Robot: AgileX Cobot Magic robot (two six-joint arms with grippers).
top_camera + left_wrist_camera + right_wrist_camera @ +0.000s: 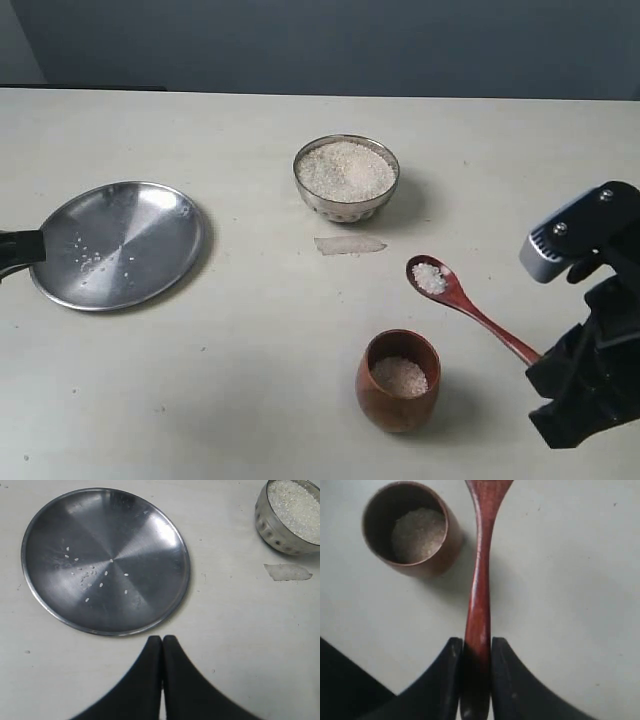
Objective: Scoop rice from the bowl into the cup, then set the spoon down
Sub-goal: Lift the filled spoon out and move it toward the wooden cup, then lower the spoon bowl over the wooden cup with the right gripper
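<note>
R gripper [477, 645] is clamping the spoon [479, 570] near the end of its handle, w/ both black fingers [451, 670] pressing on opposite sides of the slim handle and no gap showing. In the ext. view the handle is running from the gripper toward approx. 10 o'clock and ending in the oval head, which is carrying a small heap of rice [429, 277]. Can't tell whether the head is touching the table [250, 380] or hanging just above it. The cup [385, 412] is standing upright at approx. 7 o'clock from the spoon head, near the handle but not touching it, and is holding rice low inside, well under the rim. The bowl [346, 210] is sitting at approx. 11 o'clock from the spoon head, apart from it, w/ rice filling it nearly to the rim. A pale flat scrap [349, 245] is lying on the table just at the bowl's 6 o'clock, betw. bowl and spoon. Well off at approx. 8 o'clock from the bowl, a wide flat steel plate [150, 270] is lying w/ a few loose grains scattered on it. L gripper [162, 640] is sitting at the plate's 9 o'clock edge in the ext. view, w/ its fingers pressed together, tips touching, gripping nothing.
</note>
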